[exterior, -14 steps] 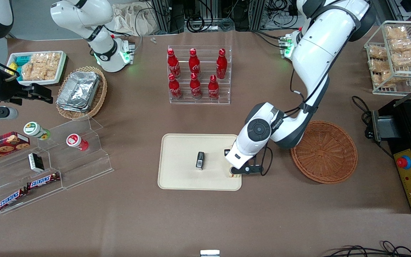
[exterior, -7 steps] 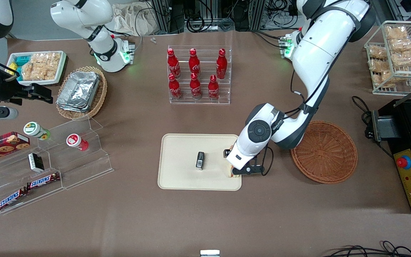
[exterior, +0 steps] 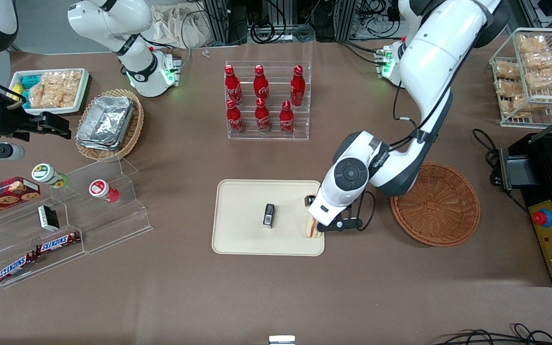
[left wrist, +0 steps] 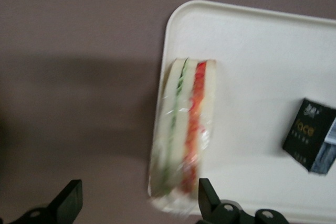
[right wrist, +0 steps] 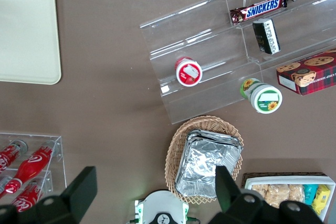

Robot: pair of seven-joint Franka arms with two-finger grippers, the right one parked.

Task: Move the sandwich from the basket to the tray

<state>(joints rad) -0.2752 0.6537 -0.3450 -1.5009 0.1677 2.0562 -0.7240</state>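
Cream tray (exterior: 242,239) — sandwich (left wrist: 184,129), black packet (left wrist: 310,135) — under parted gripper (left wrist: 137,203).

Sandwich (left wrist: 184,135) on tray (exterior: 242,239) edge nearest basket (exterior: 436,205), small box (exterior: 269,214) mid-tray, pincer (left wrist: 137,203) spread above sandwich

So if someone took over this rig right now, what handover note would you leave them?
Gripper: open, empty, hovering just above the sandwich.
Sandwich: lying on the tray, at its edge nearest the basket, wrapper slightly over the rim.
Basket: empty, on the table beside the tray, toward the working arm's end.
Small dark packet: also on the tray, apart from the sandwich.
Done: sandwich moved and released.
Left: lift the arm clear; perhaps nudge the sandwich farther in from the rim.
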